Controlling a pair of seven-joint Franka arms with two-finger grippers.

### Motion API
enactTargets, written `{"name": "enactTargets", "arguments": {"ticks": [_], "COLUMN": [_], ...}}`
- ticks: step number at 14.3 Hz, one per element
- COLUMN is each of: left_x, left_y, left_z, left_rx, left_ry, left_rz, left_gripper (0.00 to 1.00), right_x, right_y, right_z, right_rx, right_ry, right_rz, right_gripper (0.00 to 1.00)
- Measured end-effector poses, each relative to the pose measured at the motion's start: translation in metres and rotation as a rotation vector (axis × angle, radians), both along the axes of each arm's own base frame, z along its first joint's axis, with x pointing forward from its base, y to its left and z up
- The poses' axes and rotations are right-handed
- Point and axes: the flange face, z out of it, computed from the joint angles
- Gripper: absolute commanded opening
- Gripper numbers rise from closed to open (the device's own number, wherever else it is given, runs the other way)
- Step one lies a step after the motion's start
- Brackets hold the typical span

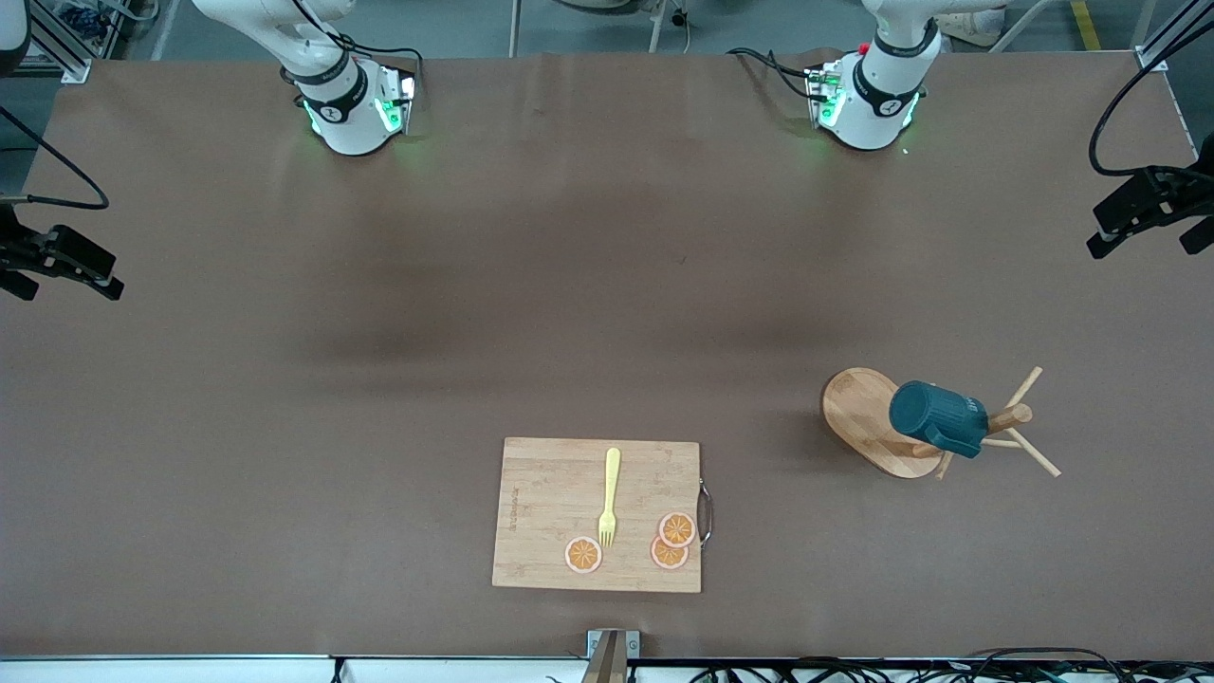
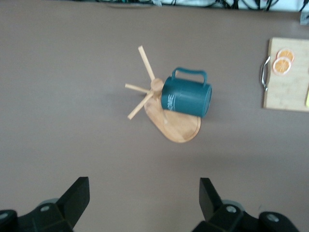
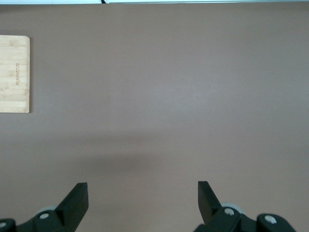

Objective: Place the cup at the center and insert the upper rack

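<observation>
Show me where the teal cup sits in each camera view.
Front view: cup hangs on the wooden rack, toward the left arm's end.
Left wrist view: cup mid-picture, on the rack.
Right wrist view: not in it.
Shared landmark: cutting board.

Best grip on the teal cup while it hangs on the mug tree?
Likely across the cup body, from above. It hangs sideways on a peg of the mug tree, so its round sides are exposed, with the handle to one side. The open left gripper is already high over it; slide the cup off along the peg.
</observation>
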Motion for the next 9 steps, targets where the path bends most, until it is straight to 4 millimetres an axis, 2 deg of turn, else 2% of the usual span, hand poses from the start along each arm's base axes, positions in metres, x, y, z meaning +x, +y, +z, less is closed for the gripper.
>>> {"name": "enactTargets", "arguments": {"ticks": [3,9], "left_x": [-0.0038,-0.0038], "left_y": [-0.0006,-0.0015], "left_z": [-0.004,-0.0069], "left_rx": [0.003,0.003], "left_ry": [0.04,0.054], "left_rz": [-0.033,-0.037], "left_gripper": [1.0,1.0], "right_x": [0.0012,0.0013], "right_y": [-0.0002,0.0013], "right_z": [-0.0069,0.002], "right_rx": [0.0,-0.002], "right_ry": [-0.001,-0.02], "right_rz": [0.0,0.003], "right_gripper": [1.0,1.0]}}
